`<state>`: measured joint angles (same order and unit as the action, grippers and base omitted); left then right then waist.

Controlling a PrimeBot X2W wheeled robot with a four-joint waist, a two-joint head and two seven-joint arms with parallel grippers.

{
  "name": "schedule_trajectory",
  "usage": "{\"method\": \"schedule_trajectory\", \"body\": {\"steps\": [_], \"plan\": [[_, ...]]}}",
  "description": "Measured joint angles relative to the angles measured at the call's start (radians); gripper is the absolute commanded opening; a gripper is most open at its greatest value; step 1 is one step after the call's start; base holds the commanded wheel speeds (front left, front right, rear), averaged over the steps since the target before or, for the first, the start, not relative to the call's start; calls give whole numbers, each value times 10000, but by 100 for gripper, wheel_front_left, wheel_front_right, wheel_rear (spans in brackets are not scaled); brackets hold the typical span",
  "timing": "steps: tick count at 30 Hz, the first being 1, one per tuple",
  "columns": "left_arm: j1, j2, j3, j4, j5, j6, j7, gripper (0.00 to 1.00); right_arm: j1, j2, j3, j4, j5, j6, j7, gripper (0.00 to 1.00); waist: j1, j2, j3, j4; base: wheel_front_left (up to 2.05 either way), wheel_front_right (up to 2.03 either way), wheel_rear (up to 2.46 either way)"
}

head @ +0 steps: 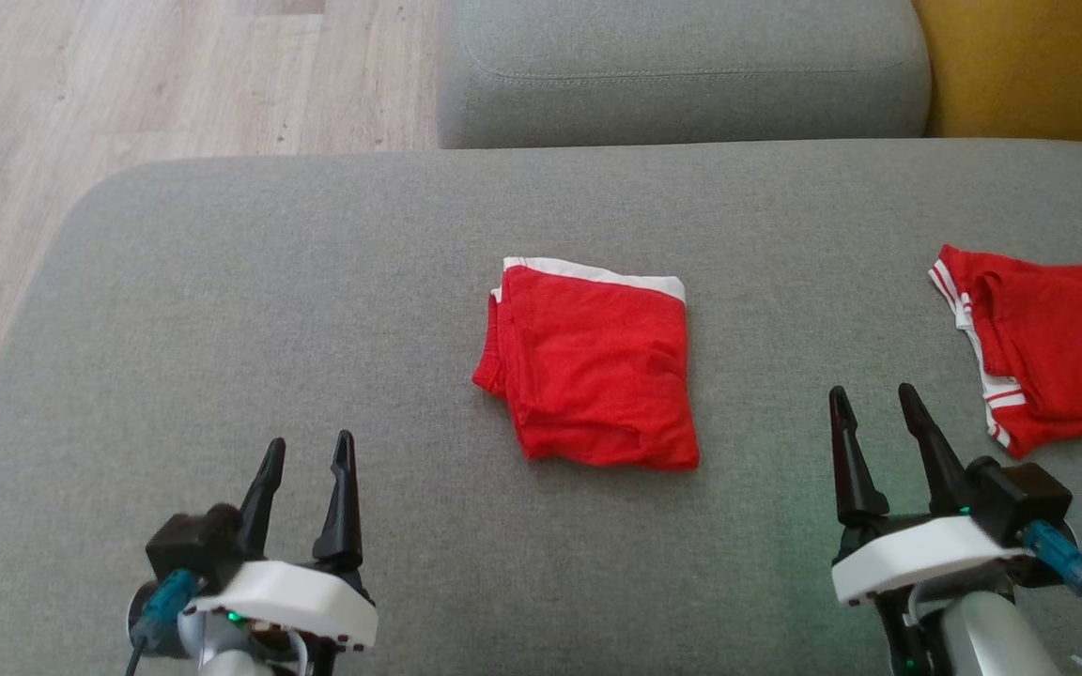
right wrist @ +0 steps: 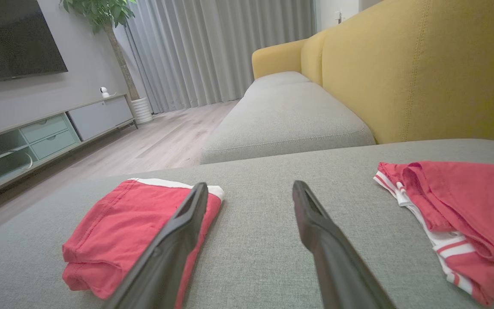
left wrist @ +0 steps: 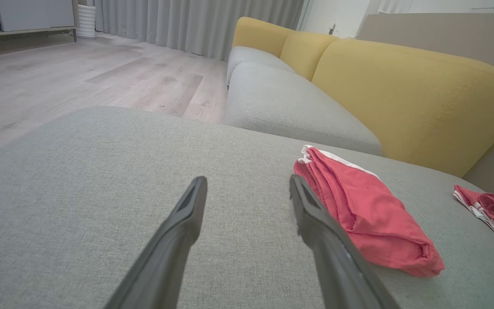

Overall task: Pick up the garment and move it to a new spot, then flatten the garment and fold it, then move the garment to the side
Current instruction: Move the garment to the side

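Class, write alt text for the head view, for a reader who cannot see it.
A folded red garment lies mid-cushion on a grey sofa, touched by neither hand. The left hand and right hand are open at the lower corners; a second red garment lies rumpled at the right edge.

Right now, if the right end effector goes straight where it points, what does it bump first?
Likely just the grey cushion itself: the right end effector points between the folded red garment and the other red garment, touching neither. Depth is unclear.
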<state>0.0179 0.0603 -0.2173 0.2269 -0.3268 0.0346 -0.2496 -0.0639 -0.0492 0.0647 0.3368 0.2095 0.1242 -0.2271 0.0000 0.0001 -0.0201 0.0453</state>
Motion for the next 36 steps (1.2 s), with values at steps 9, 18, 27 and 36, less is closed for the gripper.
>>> {"method": "schedule_trajectory", "body": {"steps": [9,18,27,36], "plan": [[12,-25,35,0,100,-8,0,100,33,2,2,12,-75,0,150,100,0,0,4,19,0,0,0],[13,-46,35,-8,104,-12,0,100,-119,4,0,232,-238,0,803,100,0,0,153,87,0,0,0],[-102,-71,21,-161,176,-94,0,100,-2256,2,107,464,-282,0,3055,100,2,0,579,364,0,0,0],[-456,-88,-247,-372,-61,10,0,100,-3683,-100,35,2297,119,0,5076,100,2,0,1196,1056,0,0,0]]}}
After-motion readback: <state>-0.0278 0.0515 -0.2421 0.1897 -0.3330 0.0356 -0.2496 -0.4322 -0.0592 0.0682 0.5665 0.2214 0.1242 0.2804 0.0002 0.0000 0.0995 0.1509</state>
